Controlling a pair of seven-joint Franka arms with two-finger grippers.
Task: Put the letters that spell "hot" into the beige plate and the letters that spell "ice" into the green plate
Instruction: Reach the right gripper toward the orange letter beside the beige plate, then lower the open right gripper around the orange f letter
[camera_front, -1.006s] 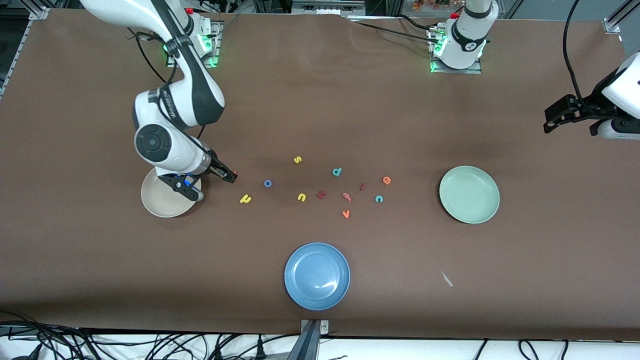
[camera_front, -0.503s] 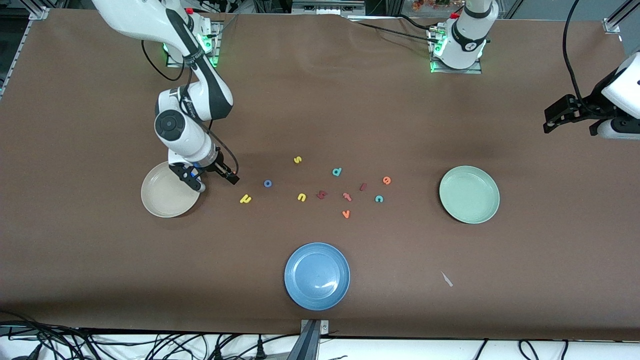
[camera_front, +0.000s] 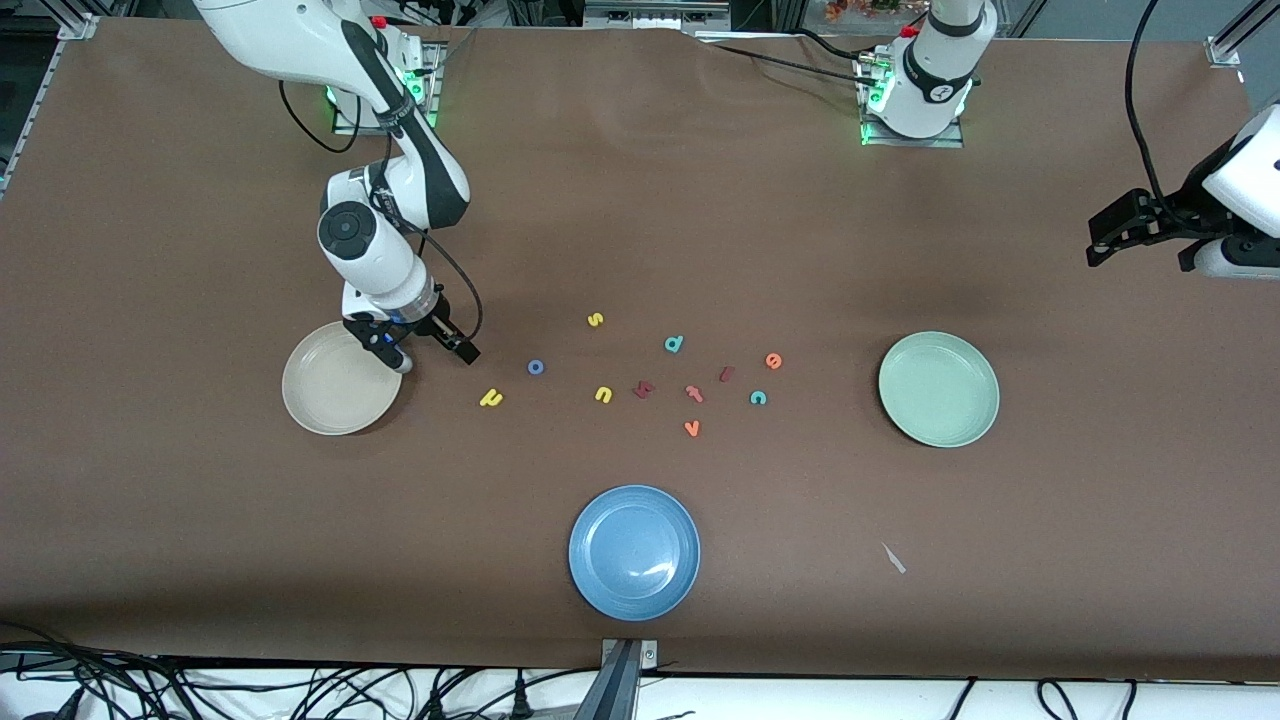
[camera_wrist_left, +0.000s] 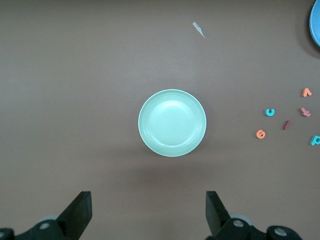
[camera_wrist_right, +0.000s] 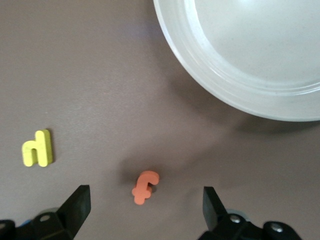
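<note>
Inspecting the letters first, we find none of the six in a plate. The orange t (camera_wrist_right: 145, 186) lies on the bare table just beside the beige plate (camera_front: 305, 400); it shows only in the right wrist view, where it sits between the two spread fingers. The yellow h (camera_front: 491, 398) lies near it, at about three o'clock from the beige plate in the front view. The blue o (camera_front: 536, 367) is at roughly one o'clock from the h, apart from it.

The dark red i (camera_front: 727, 374), teal c (camera_front: 758, 398) and orange e (camera_front: 773, 360) form a loose group at nine o'clock from the green plate (camera_front: 975, 415), none touching another. We see nothing in either plate.

The right gripper (camera_front: 425, 350) hangs over the orange t at the beige plate's two o'clock edge, jaws spread wide, pinching nothing. The left gripper (camera_front: 1110, 238) waits in the air toward the left arm's end of the table, at about one o'clock from the green plate, jaws likewise spread and holding nothing.

Among the other letters we note a yellow s (camera_front: 595, 320), teal d (camera_front: 674, 344), yellow arch (camera_front: 603, 395), dark red angular letter (camera_front: 643, 389), reddish t (camera_front: 694, 393) and orange v (camera_front: 692, 428). A blue plate (camera_front: 590, 590) sits at six o'clock from this scatter, nearer the front camera.
</note>
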